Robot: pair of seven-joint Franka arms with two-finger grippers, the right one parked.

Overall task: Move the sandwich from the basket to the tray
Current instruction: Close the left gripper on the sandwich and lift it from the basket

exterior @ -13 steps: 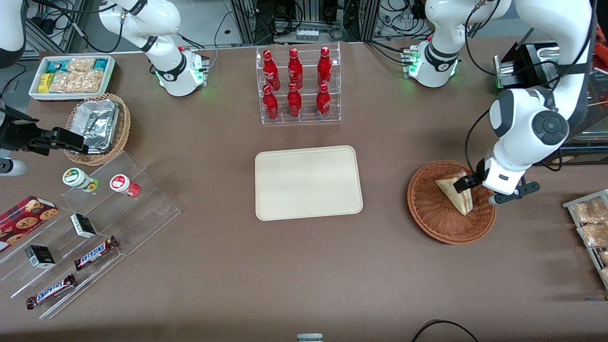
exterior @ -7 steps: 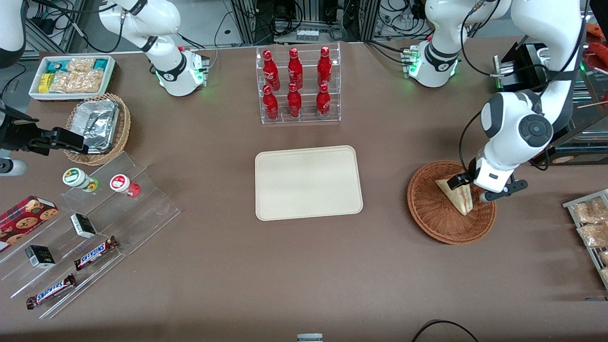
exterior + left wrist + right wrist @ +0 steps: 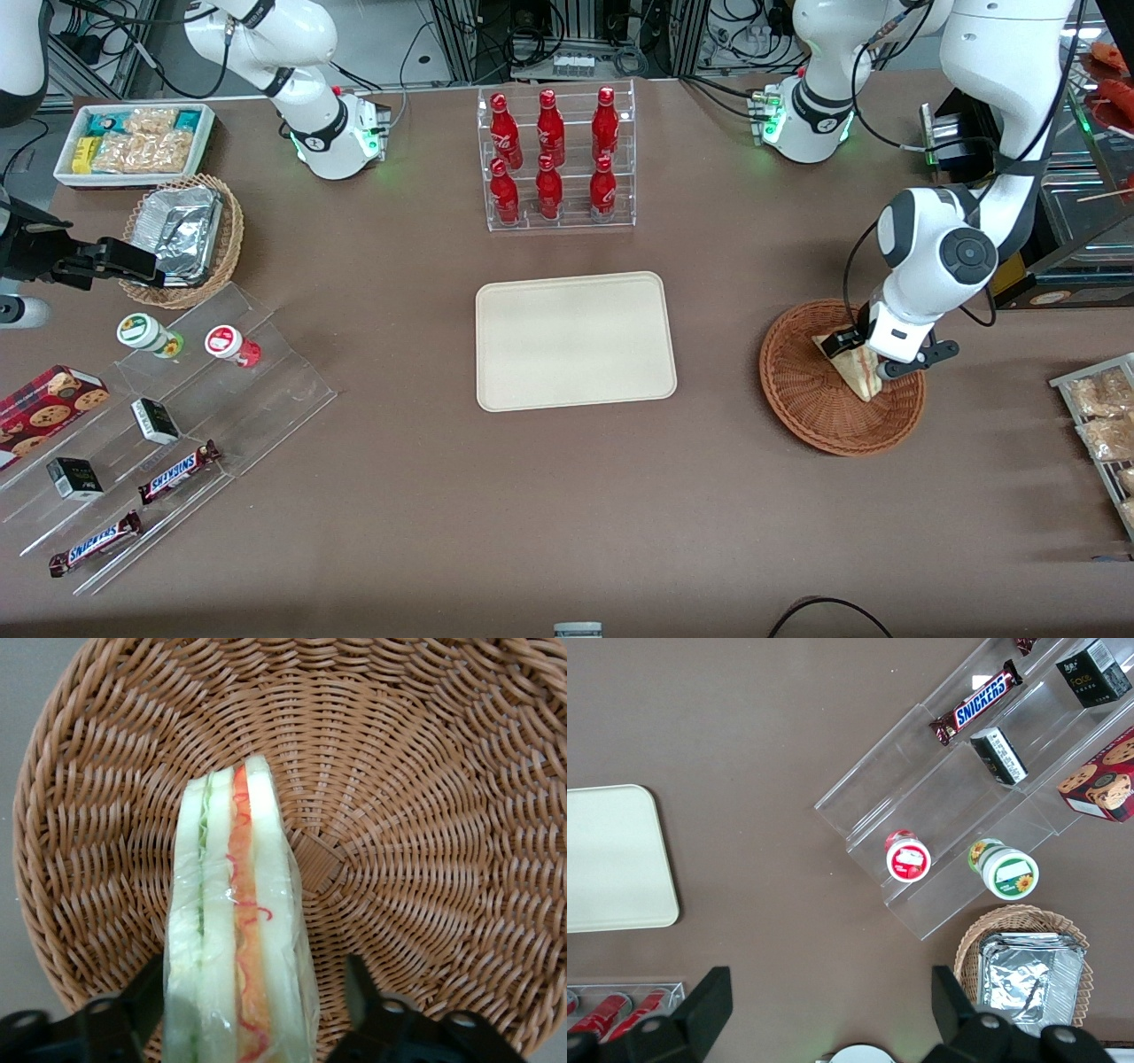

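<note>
I see my gripper [image 3: 858,353] low inside the basket [image 3: 815,408], with one finger [image 3: 142,1005] on each side of the sandwich [image 3: 235,939] and a little free room on both sides. The low wicker rim stands around it. Between the basket and the tray [image 3: 576,341] there is only bare brown table [image 3: 718,354], so a gripper could pass there freely. The tray surface has nothing on it. The rack of red bottles [image 3: 554,159] stands upright, farther from the front camera than the tray, with a gap of table between. The snack packets [image 3: 1103,425] lie at the table edge beside the basket, apart from it.
</note>
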